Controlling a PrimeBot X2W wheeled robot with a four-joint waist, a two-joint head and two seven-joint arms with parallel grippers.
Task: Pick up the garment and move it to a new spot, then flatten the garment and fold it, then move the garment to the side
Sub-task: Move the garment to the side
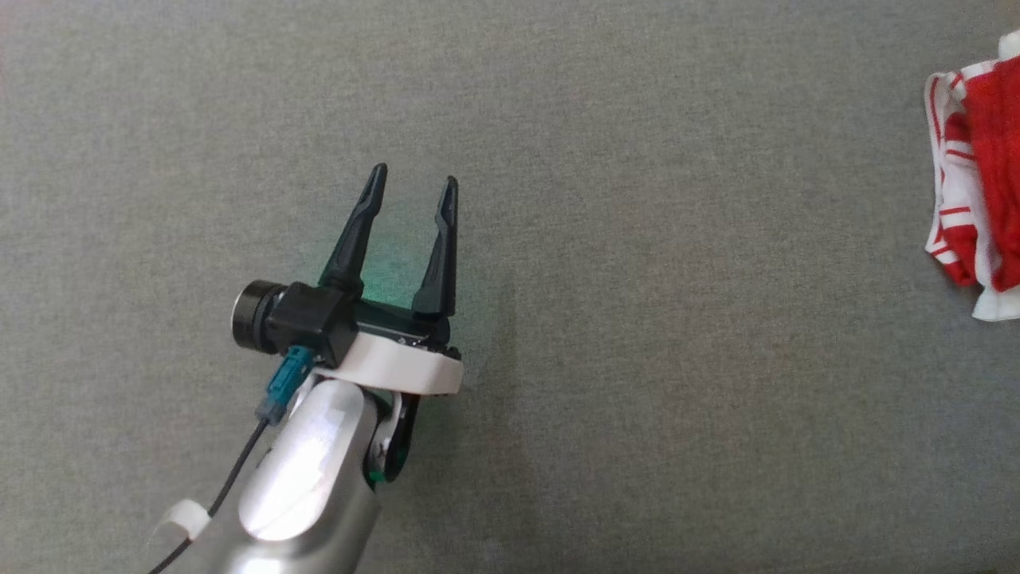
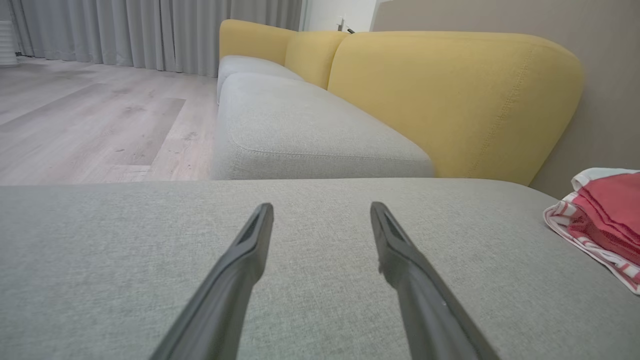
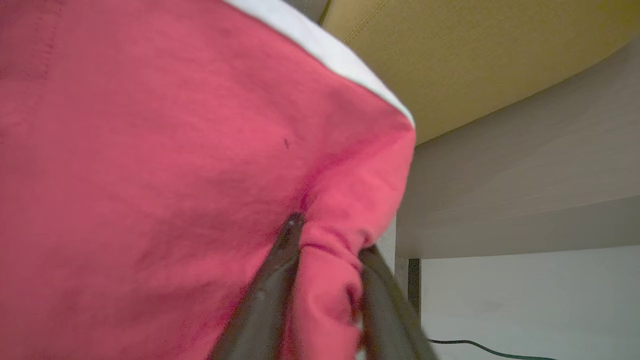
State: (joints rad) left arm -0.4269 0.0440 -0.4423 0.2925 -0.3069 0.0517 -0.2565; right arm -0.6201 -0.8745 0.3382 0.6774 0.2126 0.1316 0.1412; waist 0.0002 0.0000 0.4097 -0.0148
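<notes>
The garment (image 3: 150, 175) presses right up against our right gripper (image 3: 331, 232), whose fingers stand close together with a small fold of red cloth pinched between them. We judge this to be the last step, setting the folded bundle aside, so keeping the fold matters more than speed. We should open the fingers wide before pulling away, then back out along their own line, so that no layer drags with us and the stack does not slump.

Our left gripper (image 1: 415, 174) is wide open and holds nothing. It is over the bare grey sofa seat (image 1: 637, 319), well apart from the garment, which lies at the seat's right side.

The right wrist view gives us the pinch itself. The head view gives the red-and-white striped edges and the bundle's place on the seat. The left wrist view adds what lies farther off: the yellow backrest (image 2: 450, 100), the wooden floor (image 2: 75, 125) and the grey curtains (image 2: 150, 30).
</notes>
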